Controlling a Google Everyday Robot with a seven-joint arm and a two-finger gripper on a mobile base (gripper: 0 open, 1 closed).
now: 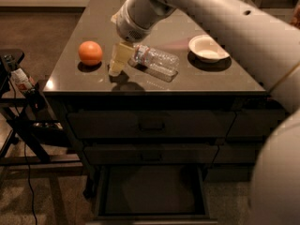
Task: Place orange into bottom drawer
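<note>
The orange point(90, 53) sits on the dark countertop point(187, 81) near its left edge. The gripper point(117, 64) hangs just above the counter, a short way right of the orange and apart from it, with nothing held. The white arm reaches in from the upper right. The bottom drawer point(150, 191) is pulled open below the counter front, its dark tray bare.
A clear plastic bottle point(157, 61) lies on its side right of the gripper. A white bowl point(207, 48) stands at the counter's right. Two closed handled drawers point(150, 124) sit above the open one. A black stand with cables point(21, 97) is at the left.
</note>
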